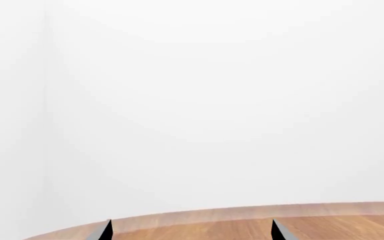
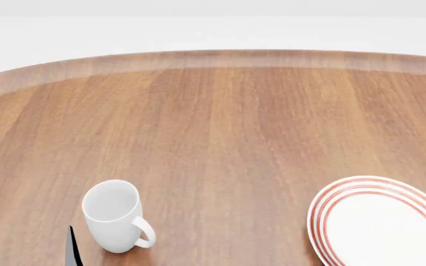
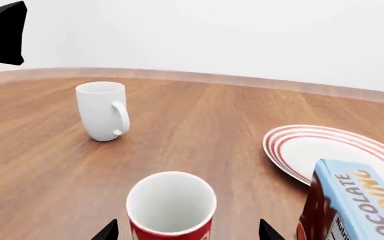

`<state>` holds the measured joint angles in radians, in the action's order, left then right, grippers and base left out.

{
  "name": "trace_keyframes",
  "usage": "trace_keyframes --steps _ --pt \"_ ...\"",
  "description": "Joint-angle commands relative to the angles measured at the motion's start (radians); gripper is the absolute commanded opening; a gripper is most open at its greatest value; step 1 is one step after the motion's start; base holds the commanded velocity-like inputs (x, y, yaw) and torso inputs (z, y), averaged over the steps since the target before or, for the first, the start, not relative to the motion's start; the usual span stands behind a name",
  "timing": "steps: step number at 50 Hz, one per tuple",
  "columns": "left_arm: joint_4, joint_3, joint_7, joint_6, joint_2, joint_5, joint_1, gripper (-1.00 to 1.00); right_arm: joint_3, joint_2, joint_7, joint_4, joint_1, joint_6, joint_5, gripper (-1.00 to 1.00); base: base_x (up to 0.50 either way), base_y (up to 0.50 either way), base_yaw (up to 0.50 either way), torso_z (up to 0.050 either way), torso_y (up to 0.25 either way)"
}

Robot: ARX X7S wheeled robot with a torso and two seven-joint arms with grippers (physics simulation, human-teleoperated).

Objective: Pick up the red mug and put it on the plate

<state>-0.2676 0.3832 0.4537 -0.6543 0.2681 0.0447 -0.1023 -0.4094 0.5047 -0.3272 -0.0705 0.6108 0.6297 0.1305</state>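
Right wrist view: red mug [image 3: 170, 210] stands upright on the wooden table [image 3: 199, 130], between the right gripper [image 3: 187, 232] fingertips, jaws wide, contact not discernible. Plate [image 3: 312, 150] lies near, apart from the mug. Box [image 3: 352, 205] beside the plate reads "OCOLATE", "ODDING", partly cut off. White mug [image 3: 103, 111] stands well apart. Head view: left gripper [image 2: 28, 244] tips apart, jaws wide, just beside the white mug

Red mug [image 3: 170, 207]: upright, white inside, red wall, standing on the wooden table. Plate [image 3: 325, 150]: round, white, concentric red rings at the rim, lying flat, near the mug but apart from it.
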Motion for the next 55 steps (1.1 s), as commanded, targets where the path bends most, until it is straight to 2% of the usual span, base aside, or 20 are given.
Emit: trace_keyframes --steps 1,55 --pt "-0.001 0.003 0.004 -0.002 0.002 0.0 -0.001 1.0 -0.012 -0.011 0.004 0.047 -0.002 0.032 0.017 1.0 0.0 0.0 0.0 0.0 0.0" --pt "0.0 0.018 0.015 0.001 0.011 0.004 -0.005 1.0 -0.064 -0.093 0.096 0.357 -0.121 0.171 0.115 1.0 0.0 0.0 0.0 0.0 0.0"
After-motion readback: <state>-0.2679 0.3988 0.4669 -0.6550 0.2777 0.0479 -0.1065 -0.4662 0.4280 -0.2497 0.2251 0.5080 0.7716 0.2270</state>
